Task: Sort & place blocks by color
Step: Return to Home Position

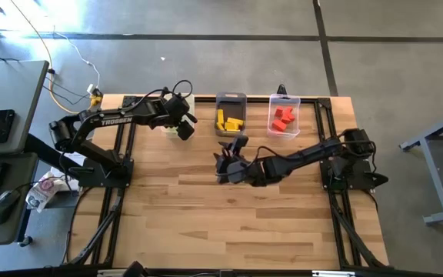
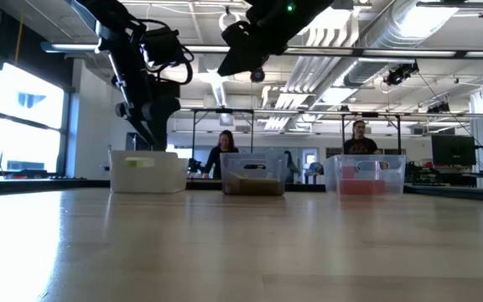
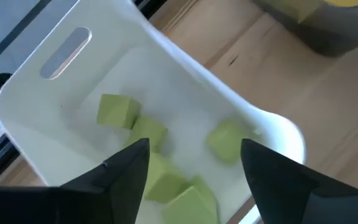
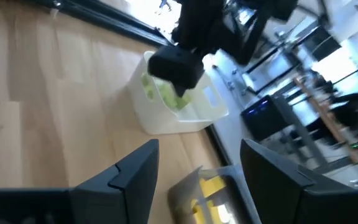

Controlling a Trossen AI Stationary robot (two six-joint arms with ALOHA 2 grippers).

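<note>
Blocks are found sorted: green blocks (image 3: 118,112) in the white bin (image 3: 166,68), yellow blocks (image 1: 230,121) in the dark grey bin (image 1: 231,98), red blocks (image 1: 283,119) in the clear bin (image 1: 284,100); only the arms' return is judged left. Green blocks lie just beneath the left gripper's (image 3: 194,149) spread, empty fingers; the right gripper (image 4: 199,148), likewise spread, is held short of the bins.

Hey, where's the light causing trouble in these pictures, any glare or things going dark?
Low view: windows and ceiling lights behind leave the left arm and right arm dark. Right wrist view: the room beyond the white bin is washed out bright. High view: even light, faint shadows. Left wrist view: green blocks evenly lit.
</note>
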